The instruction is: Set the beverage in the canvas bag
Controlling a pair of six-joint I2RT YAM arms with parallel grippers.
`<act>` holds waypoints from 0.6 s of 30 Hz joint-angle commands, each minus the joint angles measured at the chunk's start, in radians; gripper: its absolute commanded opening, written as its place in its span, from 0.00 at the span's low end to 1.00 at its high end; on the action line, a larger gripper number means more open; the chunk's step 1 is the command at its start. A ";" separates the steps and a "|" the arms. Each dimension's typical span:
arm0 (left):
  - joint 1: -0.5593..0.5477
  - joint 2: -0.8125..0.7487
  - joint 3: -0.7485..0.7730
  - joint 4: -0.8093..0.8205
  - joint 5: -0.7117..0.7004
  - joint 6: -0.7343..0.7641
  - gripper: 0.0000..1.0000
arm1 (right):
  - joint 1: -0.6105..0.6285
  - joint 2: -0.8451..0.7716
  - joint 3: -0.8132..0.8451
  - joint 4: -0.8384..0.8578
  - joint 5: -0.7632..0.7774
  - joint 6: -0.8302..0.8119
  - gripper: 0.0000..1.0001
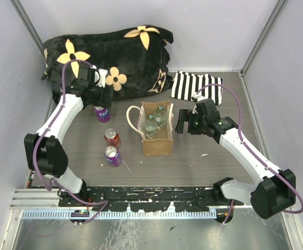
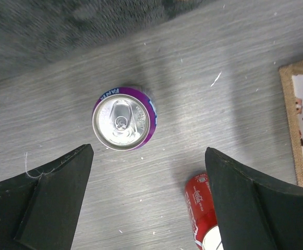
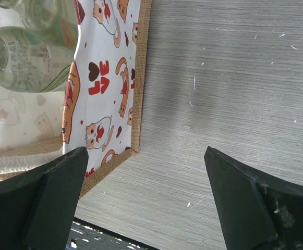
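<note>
The tan canvas bag (image 1: pixel 157 136) stands open at the table's middle with two clear bottles (image 1: pixel 156 121) inside; its printed side (image 3: pixel 107 78) shows in the right wrist view. A purple Fanta can (image 1: pixel 102 113) stands upright left of it, seen from above in the left wrist view (image 2: pixel 122 119). A red cola can (image 1: pixel 111 137) and a second purple can (image 1: pixel 112 155) stand nearer. My left gripper (image 1: pixel 105 97) is open above the Fanta can, empty. My right gripper (image 1: pixel 181 122) is open and empty just right of the bag.
A black plush blanket with yellow flowers (image 1: pixel 109 57) lies at the back left. A black-and-white striped cloth (image 1: pixel 195 86) lies at the back right. The red can (image 2: pixel 203 211) sits partly behind my left gripper's right finger. Grey walls close both sides.
</note>
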 commanded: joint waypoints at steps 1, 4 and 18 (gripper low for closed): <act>-0.007 0.041 0.044 -0.076 -0.024 0.031 0.96 | -0.013 -0.011 0.003 0.042 -0.011 -0.011 1.00; -0.007 0.067 0.046 -0.061 -0.044 0.035 0.98 | -0.016 -0.012 -0.003 0.040 -0.015 -0.012 1.00; -0.007 0.203 0.045 -0.012 -0.111 0.063 0.97 | -0.045 -0.033 -0.014 0.018 -0.013 -0.029 1.00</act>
